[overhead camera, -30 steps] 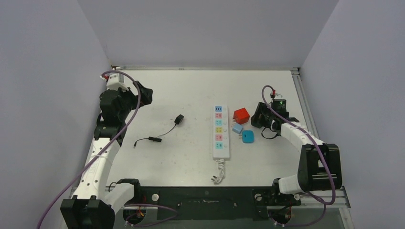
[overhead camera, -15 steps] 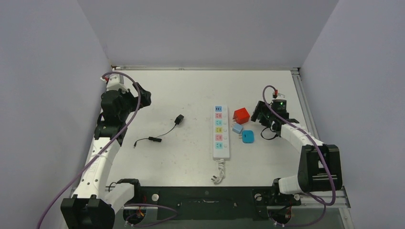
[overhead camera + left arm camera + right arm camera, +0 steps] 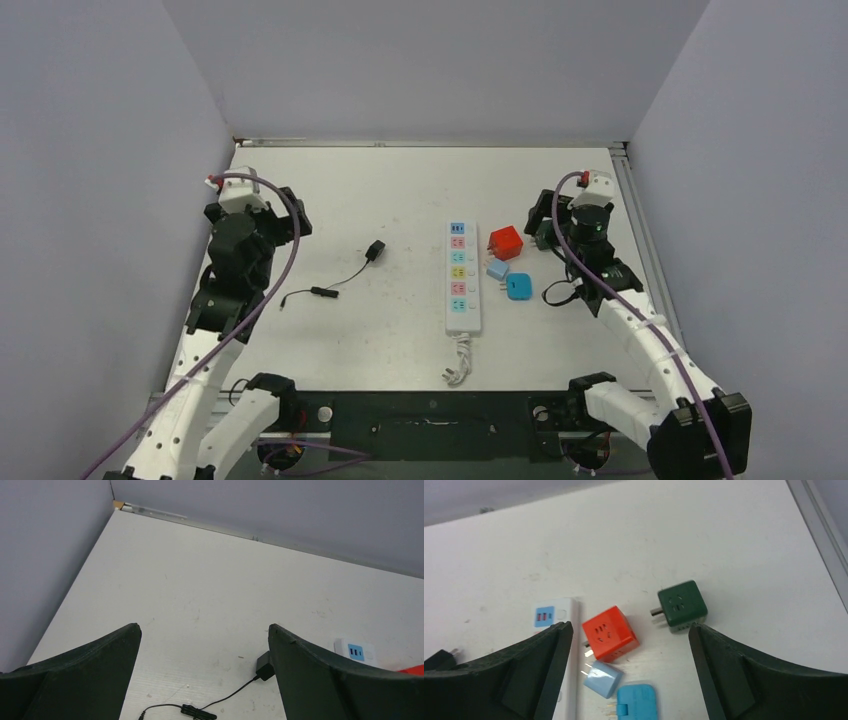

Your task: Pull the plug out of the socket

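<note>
**Socket.** The socket (image 3: 462, 277) lies flat near the middle of the table (image 3: 400, 190), with its long axis running from the near edge to the far edge. Its short cord coils at the near end.

**Items right of the socket.** All of these rest on the table:
- The red cube (image 3: 610, 632) sits just beside the socket's far end, prongs pointing at it.
- The green cube (image 3: 681, 605) sits further right, apart from the red one, with its prongs pointing left.
- The light-blue plug (image 3: 604, 679) lies nearer than the red cube.
- The blue plug (image 3: 636, 702) lies just beside the light-blue plug.

**Item left of the socket.** The black adapter (image 3: 264, 667) lies well apart from the socket, and its thin cable trails toward the left arm.

**Right gripper** (image 3: 630, 626). It hovers above the cubes with its jaws released – spread wide and grasping nothing. In its wrist view the green cube sits just inside the right finger (image 3: 744, 680).

**Left gripper** (image 3: 203, 627). It hangs over the far-left part of the table, well away from the socket – jaws fully spread and grasping nothing.
</note>
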Action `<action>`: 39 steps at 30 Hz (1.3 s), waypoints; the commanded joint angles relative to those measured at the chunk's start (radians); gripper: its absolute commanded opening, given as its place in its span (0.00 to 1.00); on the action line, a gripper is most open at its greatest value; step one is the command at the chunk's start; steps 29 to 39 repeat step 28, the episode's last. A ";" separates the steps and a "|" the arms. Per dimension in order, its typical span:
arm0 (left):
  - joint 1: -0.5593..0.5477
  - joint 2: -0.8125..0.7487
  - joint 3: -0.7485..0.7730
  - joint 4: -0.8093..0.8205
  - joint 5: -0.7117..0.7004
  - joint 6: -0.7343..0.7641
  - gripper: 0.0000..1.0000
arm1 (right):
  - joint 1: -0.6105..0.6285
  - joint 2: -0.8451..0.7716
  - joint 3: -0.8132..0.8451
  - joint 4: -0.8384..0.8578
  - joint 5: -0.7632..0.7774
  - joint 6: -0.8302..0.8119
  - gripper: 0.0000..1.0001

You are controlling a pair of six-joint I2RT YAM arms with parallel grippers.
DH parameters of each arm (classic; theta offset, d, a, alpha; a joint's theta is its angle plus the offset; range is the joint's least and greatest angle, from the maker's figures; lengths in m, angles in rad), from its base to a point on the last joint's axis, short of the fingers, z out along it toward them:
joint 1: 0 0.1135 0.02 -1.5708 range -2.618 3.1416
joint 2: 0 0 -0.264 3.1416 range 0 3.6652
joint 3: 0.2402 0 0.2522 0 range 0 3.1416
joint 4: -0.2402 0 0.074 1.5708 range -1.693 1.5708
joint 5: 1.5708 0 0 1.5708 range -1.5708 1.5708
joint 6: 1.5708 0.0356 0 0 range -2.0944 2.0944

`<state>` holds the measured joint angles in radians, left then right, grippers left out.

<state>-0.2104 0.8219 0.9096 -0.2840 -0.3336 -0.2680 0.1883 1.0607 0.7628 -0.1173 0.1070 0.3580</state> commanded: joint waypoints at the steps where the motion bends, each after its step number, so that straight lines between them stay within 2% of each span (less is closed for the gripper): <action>1: -0.053 -0.103 -0.027 0.041 -0.094 0.064 0.96 | 0.093 -0.125 -0.032 0.167 0.141 -0.090 0.90; 6: -0.059 -0.180 -0.101 0.043 -0.051 0.051 0.96 | 0.112 -0.258 -0.153 0.286 0.173 -0.129 0.90; 12: -0.060 -0.188 -0.106 0.039 -0.050 0.049 0.96 | 0.114 -0.353 -0.215 0.329 0.175 -0.126 0.90; 39: -0.060 -0.189 -0.123 0.053 -0.039 0.046 0.96 | 0.115 -0.386 -0.215 0.319 0.173 -0.127 0.90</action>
